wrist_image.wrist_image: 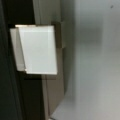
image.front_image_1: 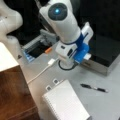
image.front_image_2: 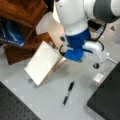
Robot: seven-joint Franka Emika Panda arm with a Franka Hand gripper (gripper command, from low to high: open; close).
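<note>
In a front view, a white and blue robot arm leans over a grey worktop [image.front_image_1: 105,105]. Its gripper [image.front_image_1: 86,57] is held well up beside a black box with a metal edge [image.front_image_1: 100,65], and a small white block [image.front_image_1: 87,57] shows at its tip. The fingers are not clenched on the block; whether they are open or shut, I cannot tell. A black pen [image.front_image_1: 94,88] lies untouched on the worktop, well apart from the gripper towards this view's bottom right. A white spiral notebook [image.front_image_1: 65,102] lies at the bottom, and a white cable with a plug [image.front_image_1: 51,62] runs along the left.

In a front view from another side, a dark fingertip shows beside the arm's blue wrist [image.front_image_2: 76,47]. The pen [image.front_image_2: 68,93] lies below it, apart, with nothing holding it. The notebook [image.front_image_2: 42,62] rests tilted against a wooden block [image.front_image_2: 27,47] at left. A small white block [image.front_image_2: 99,77] lies near the black box [image.front_image_2: 106,100] at right.

In the wrist view, a pale white block [wrist_image.wrist_image: 37,50] fills the left middle, set against a dark wall [wrist_image.wrist_image: 10,95], with bare grey worktop [wrist_image.wrist_image: 95,75] to the right. No fingers show here.

As a judgement, no lift of the pen has begun.
</note>
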